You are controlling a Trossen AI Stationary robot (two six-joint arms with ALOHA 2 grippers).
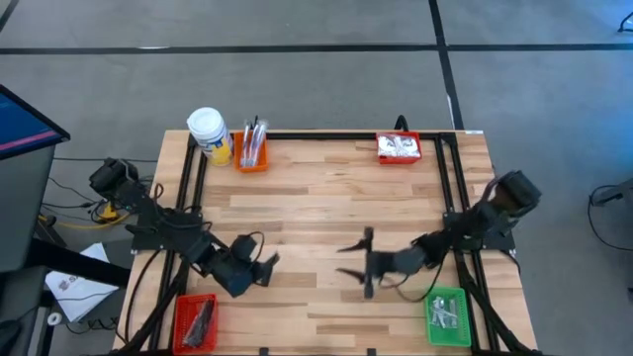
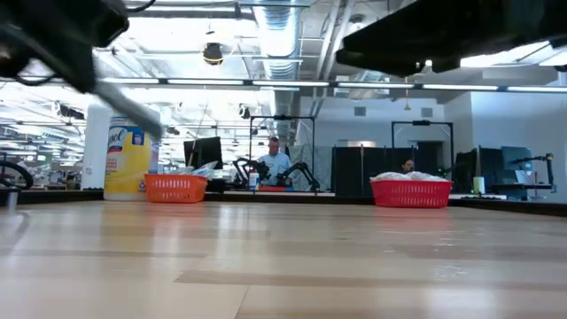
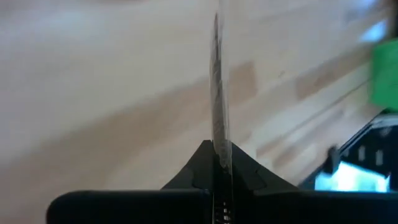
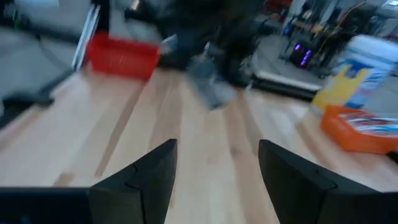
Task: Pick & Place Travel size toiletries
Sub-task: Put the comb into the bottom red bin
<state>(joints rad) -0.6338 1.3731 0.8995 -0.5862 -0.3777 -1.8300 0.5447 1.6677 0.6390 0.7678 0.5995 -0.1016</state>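
Observation:
My left gripper [image 1: 265, 263] is over the table's near-left part, shut on a thin flat silvery-grey sachet [image 3: 217, 93]. The left wrist view shows the sachet edge-on. In the right wrist view it is the grey flap [image 4: 210, 88] under the far dark arm. My right gripper [image 1: 365, 262] is open over the near-right middle of the table, facing the left gripper, with nothing between its fingers [image 4: 217, 171]. Other toiletries lie in the bins. My left gripper pinches one end of the sachet [image 3: 219, 158] between its two fingers. The rest of the sachet sticks out past the fingertips, on edge. It hangs off the gripper, clear of the tabletop [image 4: 214, 96].
An orange bin [image 1: 250, 155] holding toothbrushes and a white-capped yellow jar [image 1: 210, 133] stand at the far left. A red bin [image 1: 399, 148] is at the far right, a second red bin [image 1: 196, 321] at the near-left corner, and a green bin [image 1: 447, 316] at the near-right corner. Bare wood lies between them.

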